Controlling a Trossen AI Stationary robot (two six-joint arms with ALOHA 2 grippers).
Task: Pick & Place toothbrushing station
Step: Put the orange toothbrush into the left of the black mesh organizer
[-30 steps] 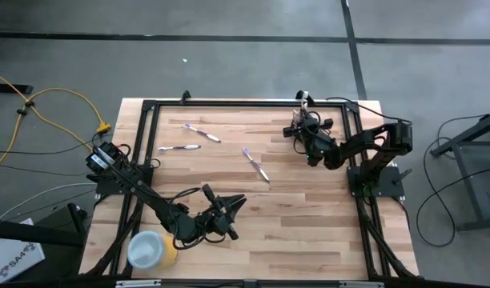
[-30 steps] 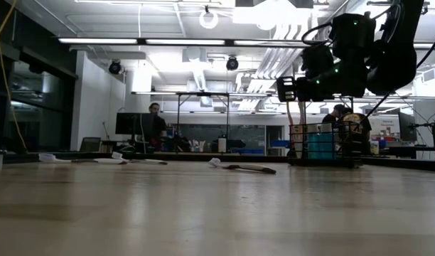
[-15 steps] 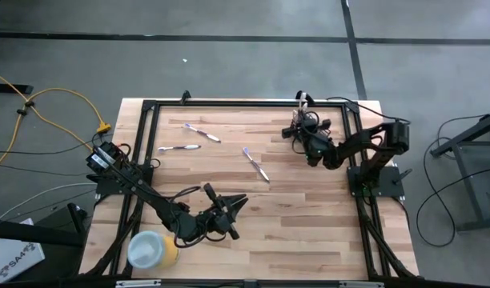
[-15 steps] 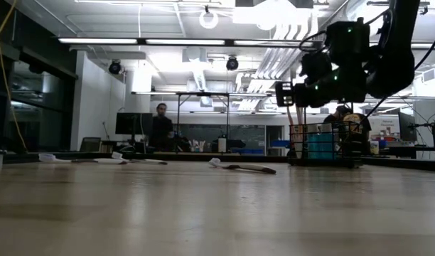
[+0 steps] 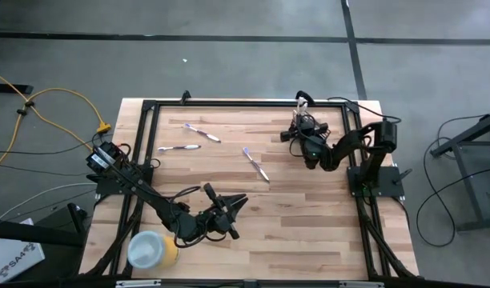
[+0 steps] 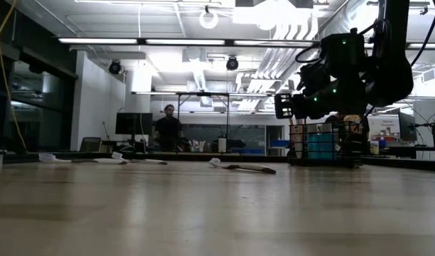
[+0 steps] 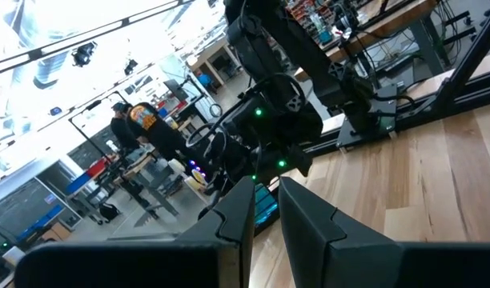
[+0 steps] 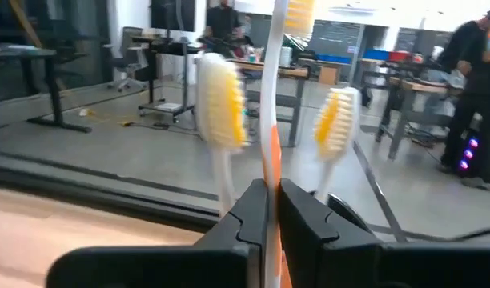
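The right gripper [image 8: 271,210] pinches an upright toothbrush [image 8: 272,96] above the mesh holder [image 6: 325,144]; the left gripper [image 5: 227,210] waits, seemingly slightly parted.

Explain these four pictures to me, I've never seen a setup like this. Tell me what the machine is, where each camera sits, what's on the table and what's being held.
This is a robot with two dark arms at a wooden table, each ending in a two-finger claw. One picture looks straight down, one looks level across the tabletop, and two come from cameras on the wrists.

The right claw, near the table's far right corner, is pinched on an orange-and-white toothbrush standing upright. Two more brushes with yellow bristles stand just beyond it. It hangs over a black wire-mesh holder containing something blue.

The left claw waits high near the front edge, holding nothing.

Three toothbrushes lie loose on the table: two at the far left, one in the middle. A yellow cylinder with a white top stands at the front left corner.
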